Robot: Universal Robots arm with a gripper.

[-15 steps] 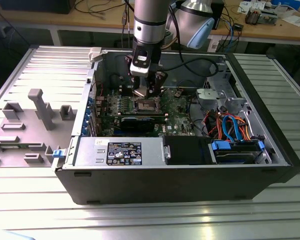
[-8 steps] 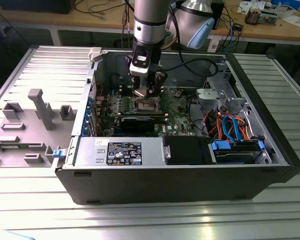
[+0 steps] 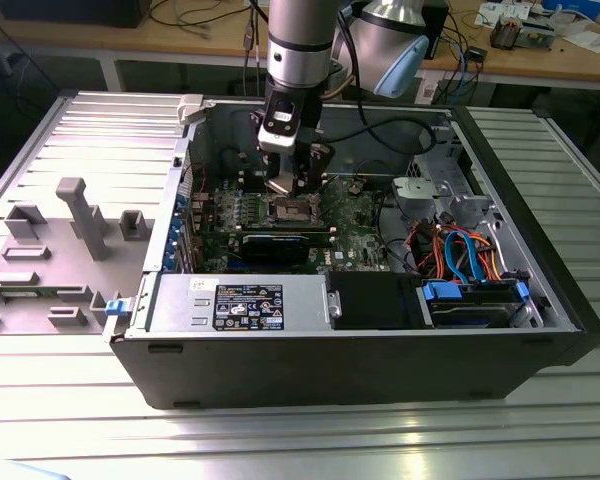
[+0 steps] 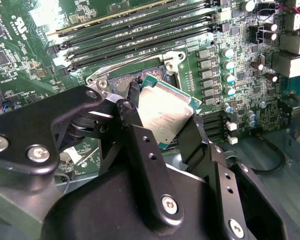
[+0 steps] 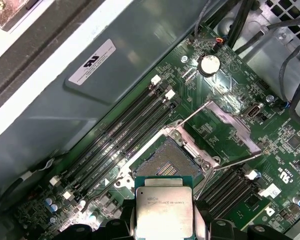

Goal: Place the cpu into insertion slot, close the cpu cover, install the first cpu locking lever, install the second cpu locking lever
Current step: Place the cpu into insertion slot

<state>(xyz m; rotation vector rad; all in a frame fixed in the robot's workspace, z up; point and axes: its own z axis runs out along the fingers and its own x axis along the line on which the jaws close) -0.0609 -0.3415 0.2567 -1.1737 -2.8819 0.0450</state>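
Observation:
My gripper (image 3: 293,186) hangs inside the open computer case, just above the motherboard. It is shut on the cpu (image 4: 165,112), a flat square chip with a silvery-grey top, held by two opposite edges between the black fingers (image 4: 132,127). In the first wrist view the cpu (image 5: 164,207) hovers close to the insertion slot (image 5: 167,162), offset to one side and not seated in it. The slot (image 4: 135,76) lies bare, its dark centre exposed. The cpu cover (image 5: 232,122) is swung open beside the slot. A thin wire locking lever (image 5: 237,161) stands raised along the slot's side.
Long parallel memory slots (image 5: 125,132) run along one side of the slot. A long black card (image 3: 280,245) lies in front of it, with a power supply (image 3: 240,305) nearer the case's front wall. Cables (image 3: 460,255) fill the exterior view's right; a grey fixture (image 3: 80,215) stands at its left.

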